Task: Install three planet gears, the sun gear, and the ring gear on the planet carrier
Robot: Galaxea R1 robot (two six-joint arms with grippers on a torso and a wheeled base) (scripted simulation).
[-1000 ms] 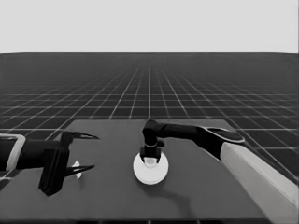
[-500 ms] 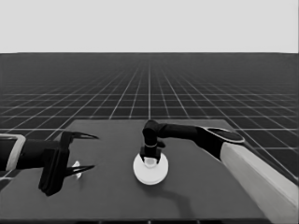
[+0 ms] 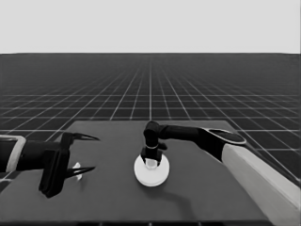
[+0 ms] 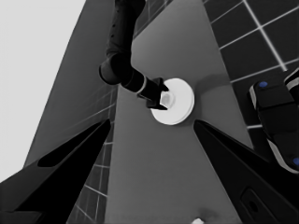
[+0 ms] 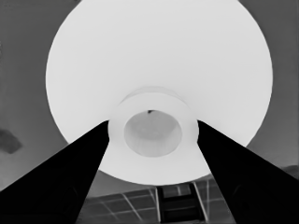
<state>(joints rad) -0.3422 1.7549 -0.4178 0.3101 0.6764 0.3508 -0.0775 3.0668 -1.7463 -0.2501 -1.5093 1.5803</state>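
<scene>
The larger round part (image 3: 151,175), the ring gear, lies flat at the table's middle, also seen in the left wrist view (image 4: 181,102) and filling the right wrist view (image 5: 159,56). My right gripper (image 3: 151,159) comes down on it from above, its two fingers pressed against either side of the raised hub (image 5: 153,133), shut on it. The smaller round part, the planet gears and the sun gear are hidden. At the table's left end my left gripper (image 3: 96,153) waits, open, with a thin white piece (image 3: 76,170) lying under its fingers, not held.
The right arm (image 4: 122,51) reaches across the table from its right side. Dark machinery with blue lights (image 4: 275,116) stands past the table's edge. The table's front edge (image 3: 150,220) runs well below the larger round part.
</scene>
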